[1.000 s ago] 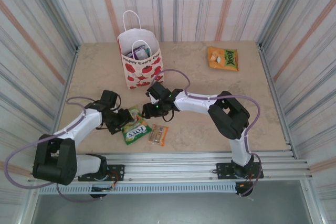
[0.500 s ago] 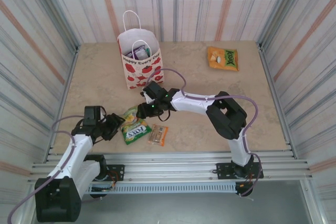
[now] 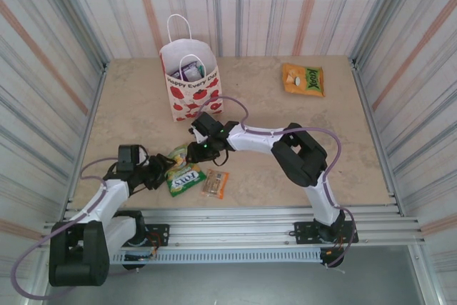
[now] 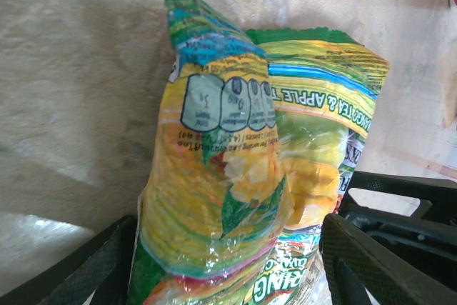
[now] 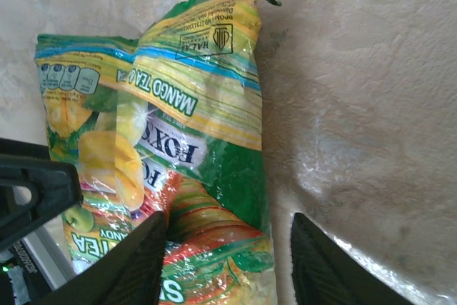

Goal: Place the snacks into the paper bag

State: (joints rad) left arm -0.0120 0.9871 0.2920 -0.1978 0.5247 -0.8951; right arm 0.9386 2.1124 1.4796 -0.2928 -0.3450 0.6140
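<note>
The packet (image 4: 235,169) looks light, soft and slippery (it crinkles). The left claw (image 4: 227,232) and right claw (image 5: 228,221) both sit wide around it. Pinch an edge.

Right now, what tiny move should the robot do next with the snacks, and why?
Probably shut the right gripper on the green packet. Its fingers sit open on either side of the packet's end, so a squeeze should catch it. The bag stands open farther back. The left gripper is open too, close by.
</note>
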